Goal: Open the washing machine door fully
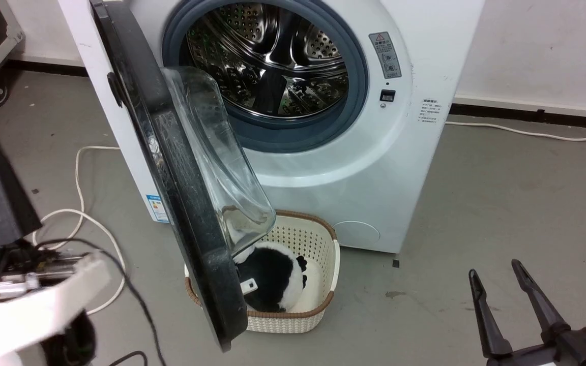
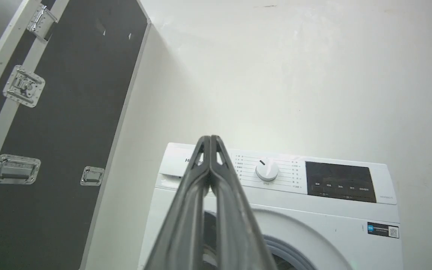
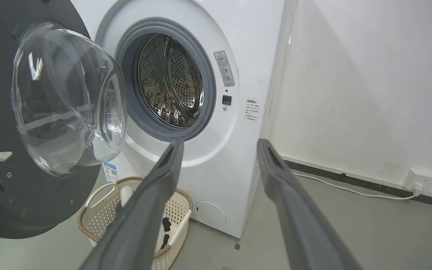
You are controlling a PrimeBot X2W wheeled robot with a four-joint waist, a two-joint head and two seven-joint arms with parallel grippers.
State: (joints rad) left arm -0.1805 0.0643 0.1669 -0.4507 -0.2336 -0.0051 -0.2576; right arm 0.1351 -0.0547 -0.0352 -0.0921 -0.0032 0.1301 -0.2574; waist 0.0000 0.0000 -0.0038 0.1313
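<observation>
Two pincers: neither one touches the washing machine door (image 1: 186, 213) (image 3: 62, 101).
Left pincer (image 2: 210, 139): its two fingers are pressed together with nothing between them. It points up at the top of the washing machine (image 2: 313, 225), in front of the panel, just beside the round white knob (image 2: 266, 170).
Right pincer (image 1: 494, 269) (image 3: 220, 144): its two fingers are wide apart with nothing between them. It sits low on the right, over the grey floor (image 1: 476, 193), well apart from the door, and points at the front of the machine.
Door: it is swung out from the left side of the washing machine (image 1: 323, 173) (image 3: 216, 180). It has a black rim and a clear glass bowl that bulges toward the drum. The head view sees it almost edge-on. Its bottom part hangs over the basket.
Drum (image 1: 272, 56) (image 3: 171, 82): shiny steel with many small holes, with a grey rubber ring (image 1: 356, 86) (image 3: 208, 86) around it.
Basket (image 1: 313, 239) (image 3: 99, 221): white with a brown rim, on the floor just in front of the machine.
Soft toy (image 1: 272, 279): black and white, lying in the basket.
Left arm (image 1: 33, 300): a pale, blurry part at the lower left of the head view.
White cable (image 1: 77, 178): it loops on the floor to the left of the machine.
Black case (image 2: 62, 123): big, with metal latches, to the left of the machine by the wall.
</observation>
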